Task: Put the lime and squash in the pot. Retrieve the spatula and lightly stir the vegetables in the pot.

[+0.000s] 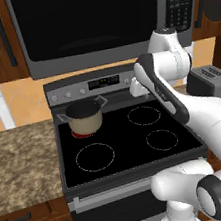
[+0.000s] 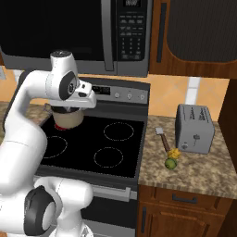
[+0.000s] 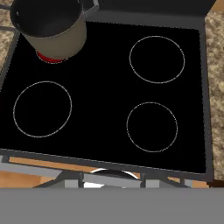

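Round cream pot (image 1: 85, 117), glossy black cooktop (image 1: 122, 141)

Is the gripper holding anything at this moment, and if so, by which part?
It cannot be told; the lime, squash and spatula all lie on the counter.

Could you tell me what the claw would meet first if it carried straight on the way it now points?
Probably the black stovetop: the hand view looks down onto bare glass between the burner rings, with the pot off to one side.
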Controlling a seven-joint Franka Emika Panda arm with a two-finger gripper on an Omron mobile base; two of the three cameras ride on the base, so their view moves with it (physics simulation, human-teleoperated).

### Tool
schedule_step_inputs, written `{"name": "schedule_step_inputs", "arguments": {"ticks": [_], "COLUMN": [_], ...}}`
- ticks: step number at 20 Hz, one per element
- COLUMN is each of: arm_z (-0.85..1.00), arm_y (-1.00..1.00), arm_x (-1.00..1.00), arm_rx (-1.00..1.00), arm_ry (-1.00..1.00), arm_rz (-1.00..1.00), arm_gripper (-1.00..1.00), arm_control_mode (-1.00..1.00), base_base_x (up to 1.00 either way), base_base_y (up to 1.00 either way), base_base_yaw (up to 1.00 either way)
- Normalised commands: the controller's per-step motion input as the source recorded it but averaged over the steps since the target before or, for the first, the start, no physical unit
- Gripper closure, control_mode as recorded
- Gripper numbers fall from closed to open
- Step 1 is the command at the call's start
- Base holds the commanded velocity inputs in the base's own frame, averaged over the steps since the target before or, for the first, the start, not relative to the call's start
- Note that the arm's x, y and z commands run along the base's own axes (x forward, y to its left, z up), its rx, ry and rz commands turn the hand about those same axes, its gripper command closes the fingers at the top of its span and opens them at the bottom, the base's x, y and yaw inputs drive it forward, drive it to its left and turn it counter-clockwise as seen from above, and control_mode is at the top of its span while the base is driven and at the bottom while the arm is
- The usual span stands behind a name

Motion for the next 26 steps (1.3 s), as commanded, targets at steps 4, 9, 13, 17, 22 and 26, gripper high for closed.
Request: {"name": "schedule_step_inputs", "arguments": {"ticks": [4, 9, 13, 17, 22, 26], "arm_z": [-0.07, -0.41, -0.63, -0.59, -0.64, -0.38], "arm_y": [-0.11, -0.49, -0.87, -1.00, -1.00, -1.00], "arm_x": [-0.17, -0.26, -0.20, -0.18, 0.03, 0.38], "arm_rx": [-0.01, -0.22, -0.23, -0.10, 0.00, 0.07], "arm_ry": [-0.02, -0.04, 0.01, 0.03, 0.07, 0.05], "arm_rz": [0.00, -0.04, -0.14, -0.15, -0.18, -0.15], "arm_gripper": [-1.00, -1.00, -1.00, -1.00, -1.00, -1.00], "arm_control_mode": [-1.00, -1.00, -1.00, -1.00, -1.00, -1.00], "base_base_x": [0.00, 0.00, 0.00, 0.00, 0.00, 0.00], "base_base_y": [0.00, 0.00, 0.00, 0.00, 0.00, 0.00], "base_base_yaw": [0.00, 0.00, 0.00, 0.00, 0.00, 0.00]}}
